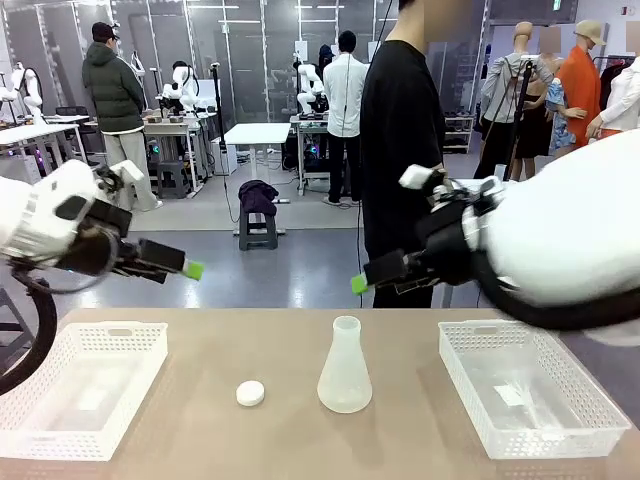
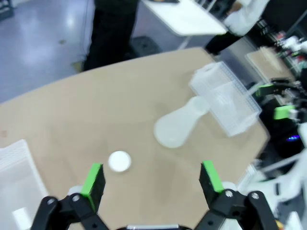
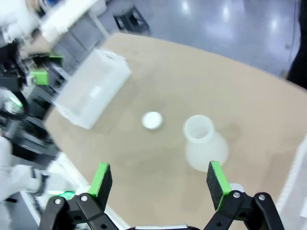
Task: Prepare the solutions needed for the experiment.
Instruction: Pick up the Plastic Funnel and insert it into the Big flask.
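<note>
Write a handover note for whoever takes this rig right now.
Left end effector: open, empty, raised above the table.
Right end effector: open, empty, also raised.
Flask: upright mid-table, uncapped; cannot tell whether it holds liquid.
White cap: lying on the table to the flask's left, apart from it.
Left basket and right basket sit at the table's ends.
Done: nothing visible. Left: apparently the whole preparation.

Frosted plastic flask (image 1: pixel 345 378), matt tan table (image 1: pixel 250 445)

R jaws spread wide, empty, over table (image 3: pixel 249 91); flask (image 3: pixel 205 146) near white cap (image 3: pixel 152 120), basket (image 3: pixel 93 88) farther off.
</note>
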{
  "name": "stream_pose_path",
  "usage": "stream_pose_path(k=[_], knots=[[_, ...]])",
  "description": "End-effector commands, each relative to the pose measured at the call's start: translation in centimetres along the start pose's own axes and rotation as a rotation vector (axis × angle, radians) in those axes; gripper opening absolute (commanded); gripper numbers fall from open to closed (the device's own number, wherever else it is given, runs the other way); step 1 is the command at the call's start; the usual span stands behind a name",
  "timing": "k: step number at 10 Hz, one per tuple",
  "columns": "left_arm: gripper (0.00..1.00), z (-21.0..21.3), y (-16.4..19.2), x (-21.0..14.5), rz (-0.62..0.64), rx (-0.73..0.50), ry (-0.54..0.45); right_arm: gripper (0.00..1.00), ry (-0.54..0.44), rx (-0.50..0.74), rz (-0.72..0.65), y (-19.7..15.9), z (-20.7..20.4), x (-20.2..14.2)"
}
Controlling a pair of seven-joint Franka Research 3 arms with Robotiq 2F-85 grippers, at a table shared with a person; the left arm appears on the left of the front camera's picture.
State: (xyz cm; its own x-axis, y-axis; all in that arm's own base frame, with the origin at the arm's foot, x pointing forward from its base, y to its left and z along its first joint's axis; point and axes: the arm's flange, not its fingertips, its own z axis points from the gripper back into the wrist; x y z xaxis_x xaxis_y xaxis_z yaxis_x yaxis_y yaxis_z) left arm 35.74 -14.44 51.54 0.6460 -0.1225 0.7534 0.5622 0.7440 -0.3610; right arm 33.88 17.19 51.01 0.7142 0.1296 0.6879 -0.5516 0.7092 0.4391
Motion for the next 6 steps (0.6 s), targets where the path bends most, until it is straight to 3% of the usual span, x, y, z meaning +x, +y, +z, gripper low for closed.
stream_pose_path(k=[1, 2, 4, 6], knots=[[1.00, 0.9, 2.7, -2.7, 0.139, -0.252, -0.001, 1.00, -0.039, 0.236, -0.250, -3.6, 0.3, 0.7], [1.00, 0.8, 3.2, -2.5, 0.253, -0.329, 0.051, 1.00, -0.043, 0.302, -0.382, -4.6, 0.3, 1.1], [1.00, 0.3, 3.9, -2.5, 0.411, -0.407, 0.050, 1.00, -0.037, 0.341, -0.585, -5.9, -0.4, 1.5], [1.00, -0.1, 4.7, -2.8, 0.486, -0.521, -0.017, 1.00, -0.042, 0.405, -0.635, -6.7, -1.2, 1.1]])
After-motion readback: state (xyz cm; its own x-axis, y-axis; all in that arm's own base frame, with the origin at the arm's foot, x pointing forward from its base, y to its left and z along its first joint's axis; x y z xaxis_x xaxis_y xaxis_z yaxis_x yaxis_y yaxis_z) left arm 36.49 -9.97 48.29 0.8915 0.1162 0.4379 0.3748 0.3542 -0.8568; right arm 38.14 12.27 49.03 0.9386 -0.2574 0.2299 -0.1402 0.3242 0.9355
